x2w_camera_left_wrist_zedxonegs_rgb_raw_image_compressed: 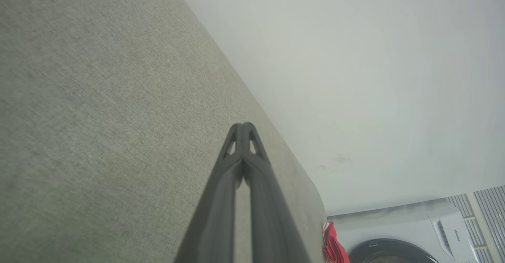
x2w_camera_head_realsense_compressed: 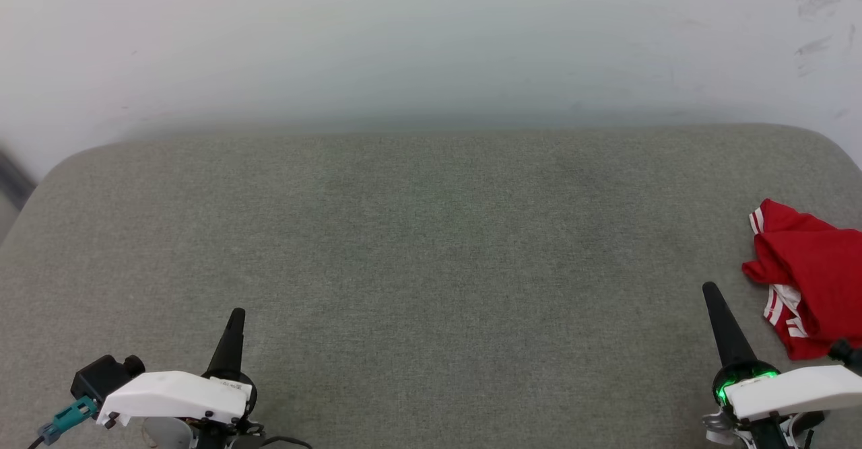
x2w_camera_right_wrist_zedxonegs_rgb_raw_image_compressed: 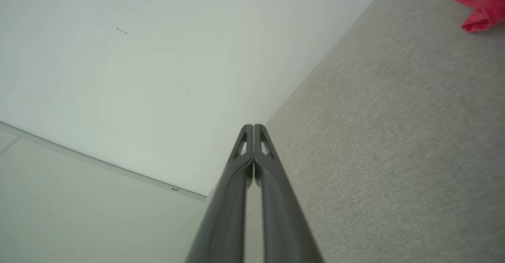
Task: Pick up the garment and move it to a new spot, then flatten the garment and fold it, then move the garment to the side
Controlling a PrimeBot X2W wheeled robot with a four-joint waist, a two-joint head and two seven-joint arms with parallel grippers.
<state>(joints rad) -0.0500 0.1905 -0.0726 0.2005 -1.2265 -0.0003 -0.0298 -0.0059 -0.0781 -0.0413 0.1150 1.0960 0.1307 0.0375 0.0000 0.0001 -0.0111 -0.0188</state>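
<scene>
Red garment point(x2w_camera_head_realsense_compressed: 811, 267), bunched at the table's point(x2w_camera_head_realsense_compressed: 431, 233) three-o'clock edge, long axis twelve-to-six, lies at three o'clock of the right gripper point(x2w_camera_head_realsense_compressed: 710, 291), the nearer arm; left gripper point(x2w_camera_head_realsense_compressed: 237, 314) rests at seven o'clock. Both pairs of jaws pressed together, empty.

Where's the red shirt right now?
In the head view, the garment lies crumpled at the right edge of the padded surface, just right of the right gripper, not held.

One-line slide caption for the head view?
Crumpled red T-shirt with striped trim at right edge of grey fabric surface; left gripper and right gripper shut, empty.
</scene>
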